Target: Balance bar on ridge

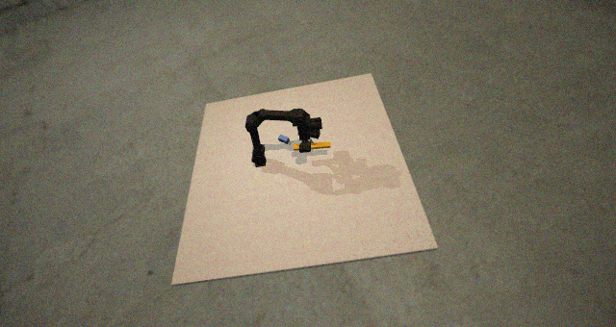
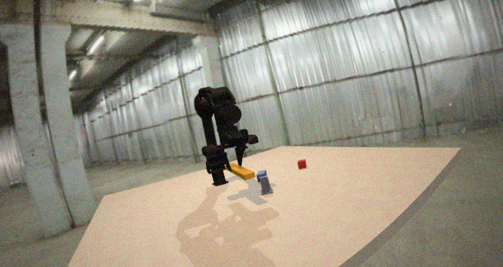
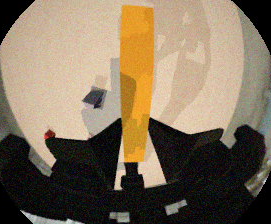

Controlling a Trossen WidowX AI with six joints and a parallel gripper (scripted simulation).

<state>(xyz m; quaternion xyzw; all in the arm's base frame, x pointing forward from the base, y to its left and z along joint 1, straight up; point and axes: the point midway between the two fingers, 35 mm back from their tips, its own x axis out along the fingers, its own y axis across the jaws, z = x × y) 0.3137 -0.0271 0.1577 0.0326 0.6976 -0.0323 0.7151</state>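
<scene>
My gripper is shut on the orange bar, gripping it near one end. The bar hangs a little above the beige table, and its shadow falls on the board below. The ridge is a small blue-topped block standing on the table. It is beside the bar and apart from it, to the left of the bar in the wrist view.
A small red cube sits on the table beyond the ridge. The arm's base stands close behind the bar. Grey floor surrounds the board.
</scene>
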